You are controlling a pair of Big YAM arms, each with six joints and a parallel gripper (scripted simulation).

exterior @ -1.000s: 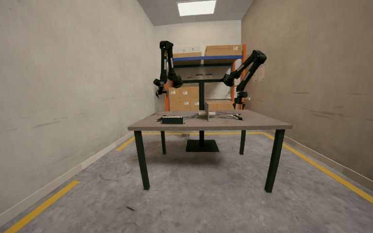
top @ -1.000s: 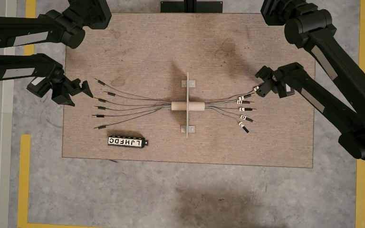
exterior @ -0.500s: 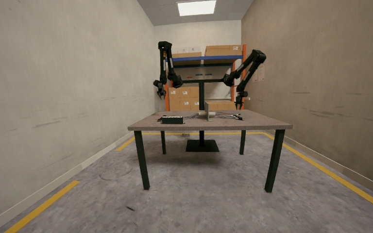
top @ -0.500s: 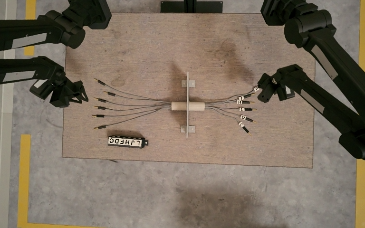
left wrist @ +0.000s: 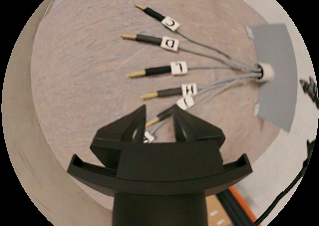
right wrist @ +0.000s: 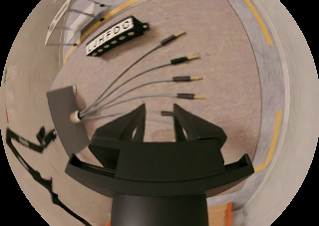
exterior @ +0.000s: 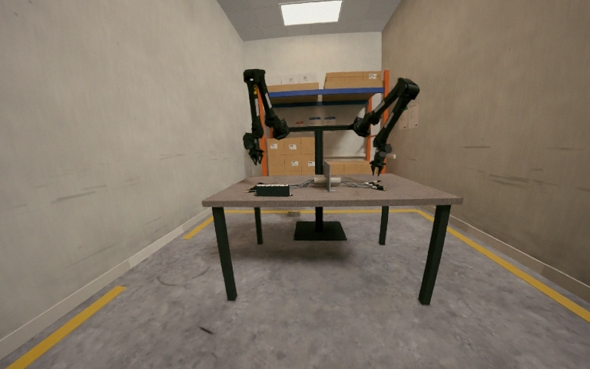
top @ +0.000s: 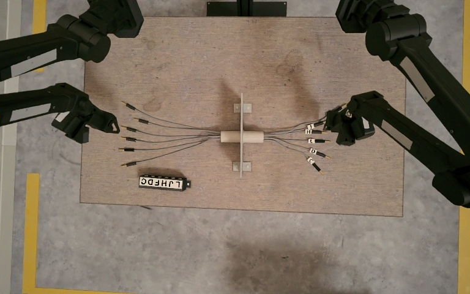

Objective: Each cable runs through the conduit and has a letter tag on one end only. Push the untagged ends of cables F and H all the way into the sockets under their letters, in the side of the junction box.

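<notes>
Opening of your right gripper [top: 115, 128] [exterior: 256, 162] [right wrist: 159, 107]: part-open, nothing gripped, raised above the table.
Nearest untagged plug [top: 143, 120] [right wrist: 166, 113]: beyond the fingertips, framed in the gap; its long axis runs across the gap, so you would likely need a quarter turn before closing.
Four other untagged plugs [top: 130, 128] [right wrist: 185, 96]: farther ahead, fanned toward the box; which belong to F and H, you cannot tell.
Junction box [top: 162, 183] [exterior: 273, 190] [right wrist: 111, 39]: beyond the fan, ahead and leftward in the wrist view, its sockets facing the plugs.
Conduit [top: 230, 136] [right wrist: 76, 116]: off to the wrist view's left.
Left gripper [top: 327, 122] [exterior: 376, 172] [left wrist: 159, 109]: far side, part-open, ungripped, above the tagged ends; H tag [top: 309, 131] [left wrist: 189, 90] just ahead. Your right arm is nearer the task's plugs.
</notes>
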